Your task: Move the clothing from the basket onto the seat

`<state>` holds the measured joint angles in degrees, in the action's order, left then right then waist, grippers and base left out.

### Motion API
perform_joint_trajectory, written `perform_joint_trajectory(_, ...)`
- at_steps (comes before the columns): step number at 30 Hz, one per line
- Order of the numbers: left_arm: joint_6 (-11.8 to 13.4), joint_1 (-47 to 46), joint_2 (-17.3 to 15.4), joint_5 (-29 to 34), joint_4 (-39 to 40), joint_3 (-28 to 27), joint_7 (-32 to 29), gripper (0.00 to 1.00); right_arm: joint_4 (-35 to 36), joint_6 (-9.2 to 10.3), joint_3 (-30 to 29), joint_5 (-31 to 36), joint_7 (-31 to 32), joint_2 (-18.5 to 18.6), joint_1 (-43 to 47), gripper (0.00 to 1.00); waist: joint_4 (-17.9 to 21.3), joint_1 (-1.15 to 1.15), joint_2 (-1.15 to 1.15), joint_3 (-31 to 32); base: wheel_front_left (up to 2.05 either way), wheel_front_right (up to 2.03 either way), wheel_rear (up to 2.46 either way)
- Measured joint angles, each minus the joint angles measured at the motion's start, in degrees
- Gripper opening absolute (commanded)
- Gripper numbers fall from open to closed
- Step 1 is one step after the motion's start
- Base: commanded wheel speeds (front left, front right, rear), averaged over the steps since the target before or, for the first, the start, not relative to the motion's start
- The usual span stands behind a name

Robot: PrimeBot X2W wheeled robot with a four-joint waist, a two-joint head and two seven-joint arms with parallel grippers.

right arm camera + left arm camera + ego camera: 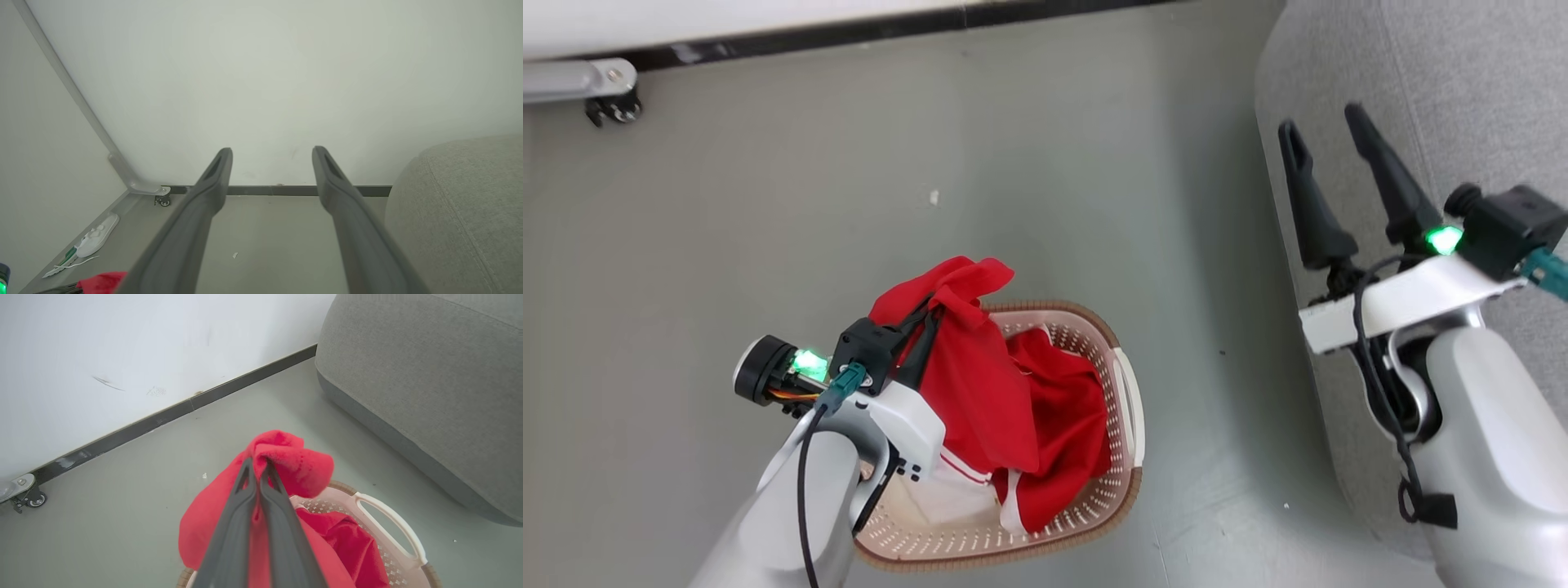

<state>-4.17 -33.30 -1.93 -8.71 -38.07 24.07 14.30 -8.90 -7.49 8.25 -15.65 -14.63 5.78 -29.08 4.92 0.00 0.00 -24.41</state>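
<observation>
My left gripper (935, 310) is shut on a bright red garment (968, 367), lifted above the cream basket (1123, 482) so that its lower part still hangs into it. In the left wrist view the closed fingers (245, 498) pinch a bunched red fold (294, 461). More red clothing (1062, 425) with white panels lies inside the basket (392, 526). The grey seat (1445, 90) fills the right side; its rounded corner shows as the seat (429, 388) and the seat (461, 212). My right gripper (1327, 131) hangs open and empty over the seat's near edge, its fingers (212, 183) spread wide.
A white wall with a dark skirting strip (849, 37) bounds the far side. A metal leg with a caster wheel (613, 106) stands at the far left. A white slipper (98, 234) lies by the left wall. Grey floor (1094, 204) separates basket and seat.
</observation>
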Motion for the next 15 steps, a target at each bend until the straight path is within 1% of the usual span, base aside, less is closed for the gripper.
perform_joint_trajectory(6, -0.01, 2.30, -0.04, -0.49, 4.02, -0.90, 0.00, 0.00, -0.90, 0.00, -0.03, -0.23, 0.00, 0.47, 1.98, 1.00, -0.76, 0.00, 0.00, 2.74, 0.00, 0.00, 0.00)
perform_joint_trajectory(12, -0.02, 4.33, -0.05, -2.38, 7.50, -2.07, 0.00, 0.00, -0.99, 0.00, 0.00, -0.52, 0.00, 0.97, 2.39, 1.00, -1.42, 0.00, 0.00, 5.48, 0.00, 0.00, 0.00)
perform_joint_trajectory(15, -0.07, 4.73, -0.04, -2.88, 9.36, -2.50, 0.00, 0.00, -1.13, 0.00, 0.19, -0.63, 0.00, 1.22, 4.09, 1.00, -1.72, 0.00, 0.00, 6.85, 0.00, 0.00, 0.00)
